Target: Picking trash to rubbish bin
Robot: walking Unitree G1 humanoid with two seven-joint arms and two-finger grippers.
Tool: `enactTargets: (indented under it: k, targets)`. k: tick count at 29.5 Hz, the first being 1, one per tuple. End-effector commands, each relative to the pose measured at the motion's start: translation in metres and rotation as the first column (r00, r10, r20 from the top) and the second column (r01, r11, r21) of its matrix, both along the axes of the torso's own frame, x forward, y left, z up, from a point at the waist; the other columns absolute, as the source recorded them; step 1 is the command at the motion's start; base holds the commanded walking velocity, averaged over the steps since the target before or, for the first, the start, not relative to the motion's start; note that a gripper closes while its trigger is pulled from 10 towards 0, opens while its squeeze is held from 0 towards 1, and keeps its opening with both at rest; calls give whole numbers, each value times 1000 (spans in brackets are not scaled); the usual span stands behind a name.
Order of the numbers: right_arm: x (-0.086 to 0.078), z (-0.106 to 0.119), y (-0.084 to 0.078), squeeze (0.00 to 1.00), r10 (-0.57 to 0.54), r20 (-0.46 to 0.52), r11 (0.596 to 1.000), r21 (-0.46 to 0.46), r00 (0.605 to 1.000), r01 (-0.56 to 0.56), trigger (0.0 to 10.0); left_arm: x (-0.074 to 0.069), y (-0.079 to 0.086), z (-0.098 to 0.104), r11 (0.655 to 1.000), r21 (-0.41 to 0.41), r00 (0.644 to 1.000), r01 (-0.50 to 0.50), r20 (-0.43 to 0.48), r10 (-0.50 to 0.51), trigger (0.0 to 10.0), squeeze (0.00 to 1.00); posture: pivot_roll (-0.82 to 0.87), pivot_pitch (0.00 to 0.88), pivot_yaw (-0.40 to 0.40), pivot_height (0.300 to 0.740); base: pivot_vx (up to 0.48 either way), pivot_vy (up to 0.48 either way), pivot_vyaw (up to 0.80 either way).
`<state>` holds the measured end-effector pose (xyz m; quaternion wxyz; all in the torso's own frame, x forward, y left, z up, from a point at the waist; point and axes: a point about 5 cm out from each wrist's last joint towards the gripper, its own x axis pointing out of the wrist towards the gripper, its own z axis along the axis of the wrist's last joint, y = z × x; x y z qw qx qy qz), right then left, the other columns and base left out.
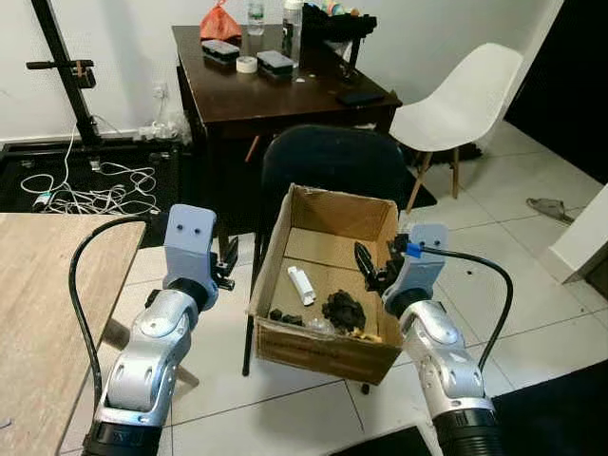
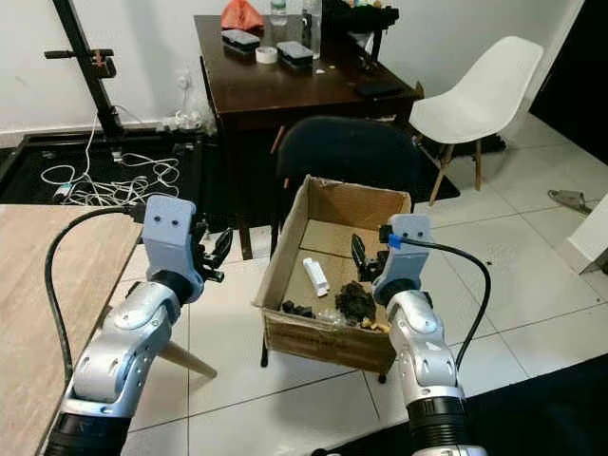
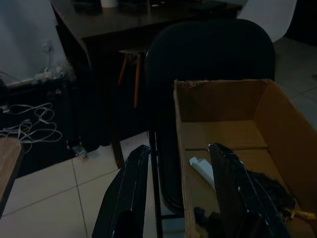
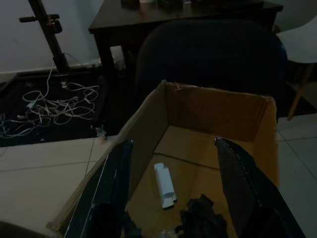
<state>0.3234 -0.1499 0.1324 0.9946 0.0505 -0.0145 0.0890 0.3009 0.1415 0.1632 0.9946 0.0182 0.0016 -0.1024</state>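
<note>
Nearest, the right hand (image 1: 372, 266) hangs over the right side of the cardboard box (image 1: 275, 249), just inside its rim, fingers spread and gripping nothing. The left hand (image 1: 228, 261) hovers outside the box, just beside its left wall, also parted and empty. A pale wooden worktop (image 1: 38, 285) fills the near left corner.

The box rests on the seat of a dark chair (image 1: 332, 161) and serves as the bin. Trash already lies along its near edge — a white tube-like piece (image 4: 164, 184) towards the middle of the floor, a crumpled black wad (image 1: 344, 310) next to it nearer the right wall, and small dark scraps (image 1: 285, 315) in the near left corner.

With both hands empty and only the right one over the bin, this looks like the moment just after a drop (or before a fresh search). The next move would call for pulling the right hand up clear of the rim and turning to find more trash.

Beyond the chair stands a dark desk (image 1: 237, 100) with clutter on top, a white chair (image 1: 465, 95) to its right, and tangled white cables (image 1: 90, 190) on the floor to the left.
</note>
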Motion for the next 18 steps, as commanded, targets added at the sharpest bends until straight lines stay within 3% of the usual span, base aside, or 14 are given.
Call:
enactTargets:
  k: [1,18]
  targets:
    - [-2,0,2,0,10,-3,1000,11,1000,-10,10000,-3,-2,-1,1000,-15,1000,0,-11,0,10000,0,98,53,-54,740,-274,0,0]
    - [-3,-3,3,0,18,-19,1000,19,1000,-18,10000,-5,-2,-1,1000,-8,1000,9,-22,-10,10000,0,106,64,-50,740,-294,0,0]
